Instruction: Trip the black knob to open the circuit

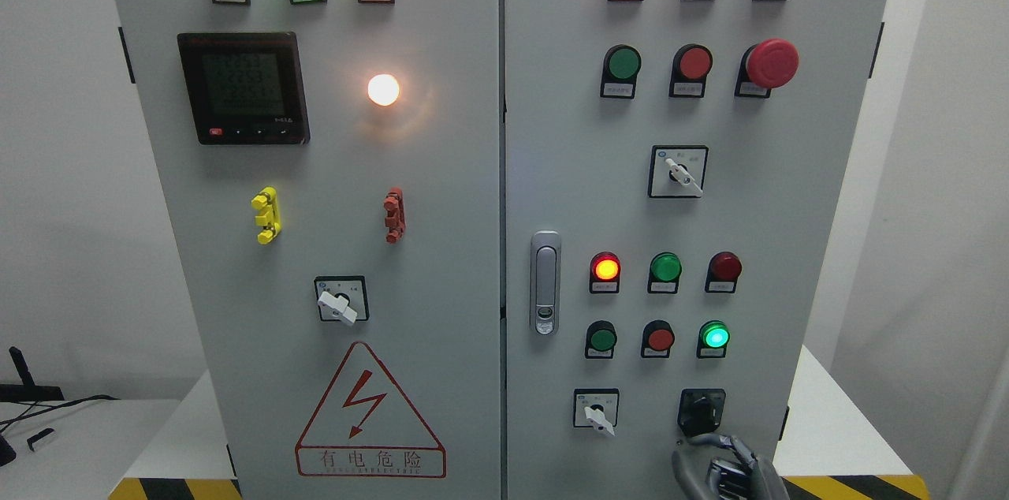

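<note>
Low in the right part of the frame, the black rotary knob (701, 411) is sitting on the grey metal cabinet door (796, 200). The right hand (729, 468) is reaching up from the bottom edge, grey fingers (719, 441) curling just under the knob; whether they are gripping it I cannot tell. A white-handled selector switch (597, 410) is crowding the left side, a lit green button (714, 337) is glowing above, and the door's right edge is lying close.

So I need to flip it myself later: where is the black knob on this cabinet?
In the head view, the black knob sits bottom right on the right door, right of a white selector switch, below the lit green lamp.
</note>
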Motion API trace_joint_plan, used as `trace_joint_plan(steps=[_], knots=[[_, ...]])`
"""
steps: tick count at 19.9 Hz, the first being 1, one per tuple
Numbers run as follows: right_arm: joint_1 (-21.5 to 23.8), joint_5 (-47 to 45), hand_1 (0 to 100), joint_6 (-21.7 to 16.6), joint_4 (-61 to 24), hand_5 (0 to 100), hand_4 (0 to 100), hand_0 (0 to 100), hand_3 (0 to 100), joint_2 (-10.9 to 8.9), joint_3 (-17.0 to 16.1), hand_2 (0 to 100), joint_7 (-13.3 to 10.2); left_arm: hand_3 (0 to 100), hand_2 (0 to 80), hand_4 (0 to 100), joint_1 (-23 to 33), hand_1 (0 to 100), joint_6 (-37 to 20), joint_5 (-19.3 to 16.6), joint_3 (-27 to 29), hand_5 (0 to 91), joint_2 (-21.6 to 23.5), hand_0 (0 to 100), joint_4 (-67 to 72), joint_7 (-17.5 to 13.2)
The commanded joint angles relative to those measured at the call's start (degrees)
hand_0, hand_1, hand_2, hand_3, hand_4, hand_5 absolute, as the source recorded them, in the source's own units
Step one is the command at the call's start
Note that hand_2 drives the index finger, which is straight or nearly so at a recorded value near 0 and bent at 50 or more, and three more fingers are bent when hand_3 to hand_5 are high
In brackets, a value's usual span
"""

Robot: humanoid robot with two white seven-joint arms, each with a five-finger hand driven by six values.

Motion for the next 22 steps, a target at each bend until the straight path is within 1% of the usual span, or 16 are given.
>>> trace_joint_plan(steps=[1, 5, 7, 13, 17, 22], knots=[[0.08, 0.08, 67, -0.08, 0.92, 96, 100, 28, 100, 0.34, -0.41, 40, 0.09, 0, 0.0, 0, 0.00, 39, 0.03, -1.76, 0.00, 0.0, -0.08, 12, 0.00, 0.03], [0.43, 0.08, 67, -0.17, 1.54, 96, 100, 27, 100, 0.34, -1.73, 40, 0.36, 0, 0.0, 0, 0.00, 39, 0.03, -1.76, 0.00, 0.0, 0.01, 12, 0.00, 0.03], [0.43, 0.08, 67, -0.17, 1.71, 96, 100, 27, 100, 0.43, -1.82, 40, 0.45, 0, 0.0, 0, 0.00, 39, 0.03, -1.76, 0.00, 0.0, 0.01, 12, 0.00, 0.03], [0.70, 0.08, 67, -0.34, 2.51, 96, 100, 27, 100, 0.34, -4.19, 40, 0.71, 0, 0.0, 0, 0.00, 39, 0.03, -1.76, 0.00, 0.0, 0.01, 12, 0.00, 0.03], [0.70, 0.08, 67, -0.43, 2.51, 95, 100, 28, 100, 0.34, -4.63, 39, 0.71, 0, 0.0, 0, 0.00, 39, 0.03, -1.76, 0.00, 0.0, 0.01, 12, 0.00, 0.03], [1.14, 0.17, 67, -0.43, 2.42, 95, 100, 28, 100, 0.34, -6.12, 39, 1.68, 0, 0.0, 0, 0.00, 39, 0.03, -1.76, 0.00, 0.0, -0.08, 12, 0.00, 0.03]])
